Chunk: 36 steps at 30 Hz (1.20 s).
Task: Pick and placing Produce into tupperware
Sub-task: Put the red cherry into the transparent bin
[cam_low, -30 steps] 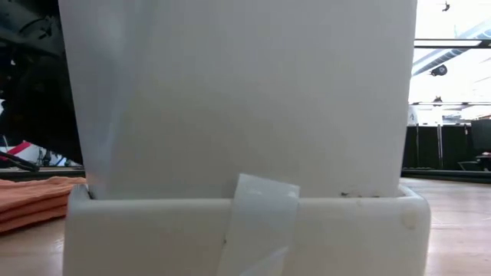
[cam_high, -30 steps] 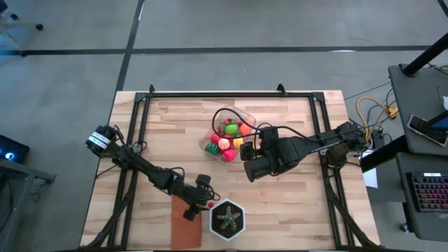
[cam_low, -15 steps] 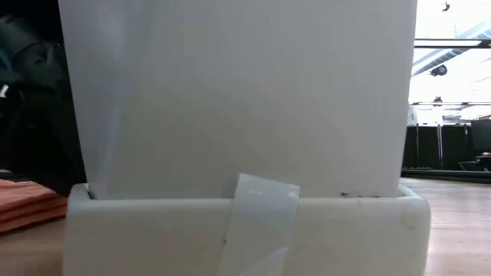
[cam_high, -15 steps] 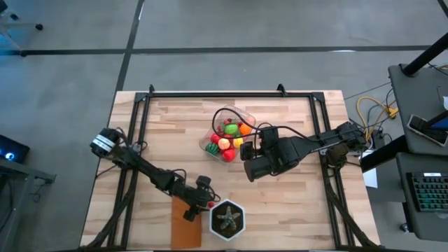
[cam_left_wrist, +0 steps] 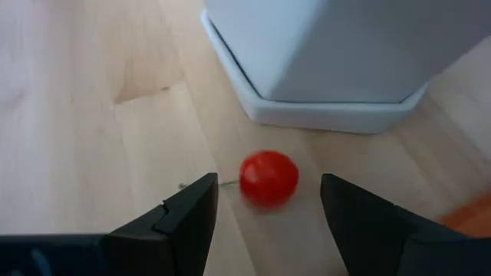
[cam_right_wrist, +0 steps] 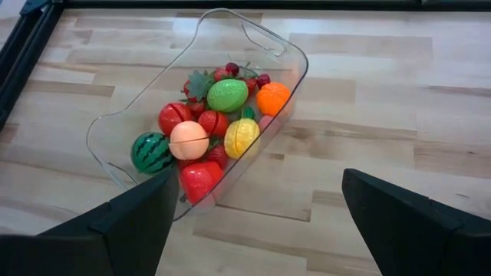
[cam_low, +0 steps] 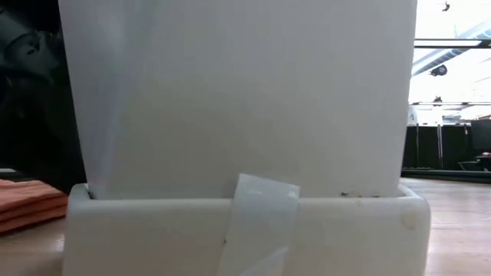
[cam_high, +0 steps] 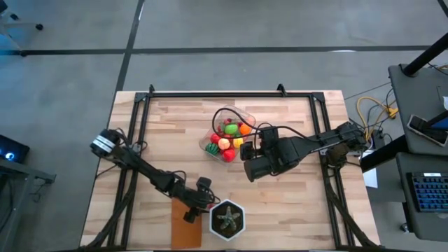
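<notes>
The clear tupperware [cam_right_wrist: 301, 70] sits mid-table [cam_high: 225, 112] with several toy fruits and vegetables [cam_right_wrist: 219, 130] piled inside. One small red toy fruit [cam_left_wrist: 268, 176] lies on the wood beside the base of the hexagonal plant pot [cam_left_wrist: 330, 69]. My left gripper [cam_left_wrist: 267, 190] is open, a finger on each side of that red fruit and apart from it; in the high view it is near the pot [cam_high: 201, 200]. My right gripper [cam_right_wrist: 259, 184] is open and waits just right of the tupperware [cam_high: 244, 151].
The pot with the green star-shaped plant [cam_high: 227, 219] stands near the table's near edge and fills the low view [cam_low: 245, 115]. A flat orange-brown rectangle [cam_high: 183, 225] lies left of it, under my left arm. Black frame rails [cam_high: 136, 140] run along the table's sides.
My left gripper has eased a little toward the table's near edge, closer to the red fruit beside the pot. In the low view the dark arm now covers more of the orange piece at the left.
</notes>
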Motion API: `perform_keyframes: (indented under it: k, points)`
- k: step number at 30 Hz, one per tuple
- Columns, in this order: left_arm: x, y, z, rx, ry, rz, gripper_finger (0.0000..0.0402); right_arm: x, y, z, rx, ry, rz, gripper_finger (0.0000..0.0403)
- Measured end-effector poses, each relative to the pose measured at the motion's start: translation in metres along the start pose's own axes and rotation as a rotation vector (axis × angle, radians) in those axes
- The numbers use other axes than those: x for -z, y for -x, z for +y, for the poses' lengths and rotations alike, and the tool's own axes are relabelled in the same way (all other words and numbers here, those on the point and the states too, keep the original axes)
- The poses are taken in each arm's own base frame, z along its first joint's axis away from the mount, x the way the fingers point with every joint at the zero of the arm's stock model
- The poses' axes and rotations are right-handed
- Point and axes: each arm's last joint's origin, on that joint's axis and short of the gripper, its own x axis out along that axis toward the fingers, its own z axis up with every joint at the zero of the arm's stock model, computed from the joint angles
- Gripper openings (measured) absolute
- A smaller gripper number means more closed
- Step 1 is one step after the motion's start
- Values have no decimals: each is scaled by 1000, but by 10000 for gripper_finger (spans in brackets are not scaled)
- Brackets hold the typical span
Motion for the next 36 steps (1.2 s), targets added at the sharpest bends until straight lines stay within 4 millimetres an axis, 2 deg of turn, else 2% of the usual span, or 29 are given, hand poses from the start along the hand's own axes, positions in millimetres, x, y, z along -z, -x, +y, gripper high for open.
perform_keyframes:
  k: [19, 31, 36]
  points:
    - [3, -5, -1, -3, 2, 6, 213, 3, -3, -1, 13, 10, -2, 359]
    - [4, -5, -1, -3, -1, 10, 121, 5, -6, -2, 26, -1, -3, 359]
    - [4, -5, 0, -6, -3, 11, 99, 5, -6, -2, 26, -1, -3, 359]
